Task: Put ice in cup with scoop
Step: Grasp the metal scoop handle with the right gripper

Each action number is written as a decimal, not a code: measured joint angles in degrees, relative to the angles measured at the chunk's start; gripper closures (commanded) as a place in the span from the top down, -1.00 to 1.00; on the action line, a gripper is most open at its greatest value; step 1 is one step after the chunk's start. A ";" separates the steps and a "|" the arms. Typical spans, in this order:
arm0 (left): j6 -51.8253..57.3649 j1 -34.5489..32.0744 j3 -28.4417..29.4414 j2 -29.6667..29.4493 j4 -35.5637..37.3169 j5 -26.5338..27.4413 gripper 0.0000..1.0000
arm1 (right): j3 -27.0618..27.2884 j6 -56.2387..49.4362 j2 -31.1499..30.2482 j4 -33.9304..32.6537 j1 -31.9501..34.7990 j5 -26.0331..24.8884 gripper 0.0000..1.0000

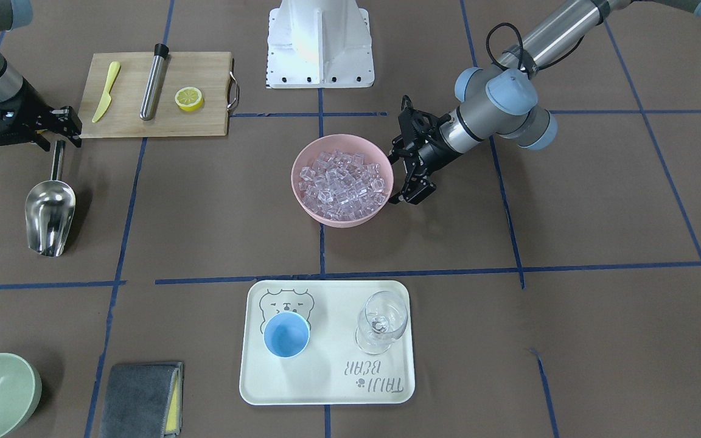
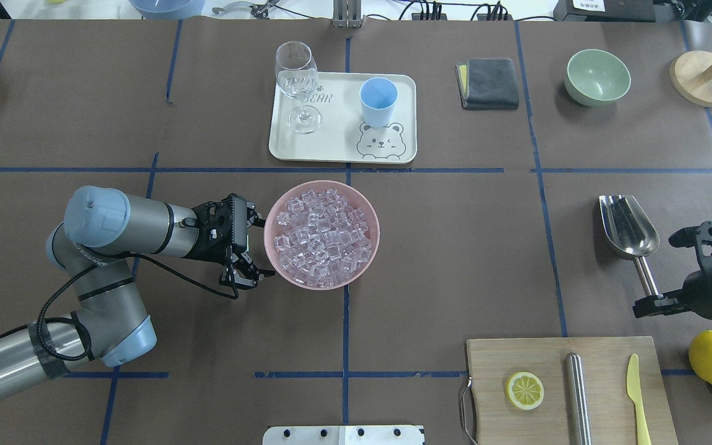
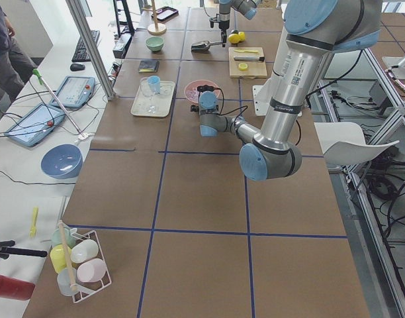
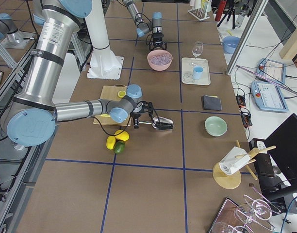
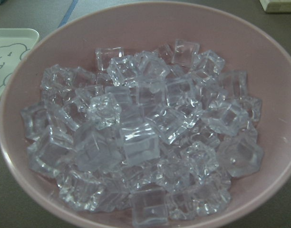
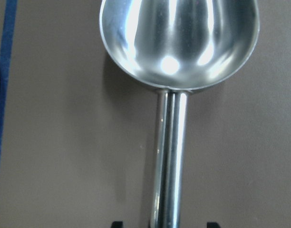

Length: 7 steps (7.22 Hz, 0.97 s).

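Steel scoop (image 2: 629, 230) handle sits between the low right arm's spread fingers (image 2: 648, 306).

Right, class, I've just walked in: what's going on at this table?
The right pincer is open astride the handle of the scoop, which lies empty on the table. The left pincer is open beside the pink bowl of ice. The blue cup stands empty on the tray, so no ice has been scooped yet.
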 measured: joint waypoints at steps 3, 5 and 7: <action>0.00 -0.06 -0.10 0.00 0.00 0.00 1.00 | -0.43 -0.02 0.08 -0.09 -0.37 -0.27 0.12; 0.00 -0.06 -0.14 0.00 0.00 0.00 1.00 | -0.68 -0.11 0.09 -0.15 0.16 -0.96 0.12; -0.02 -0.07 -0.18 0.06 -0.05 0.00 1.00 | -0.73 -0.25 0.17 -0.17 1.10 -1.08 0.10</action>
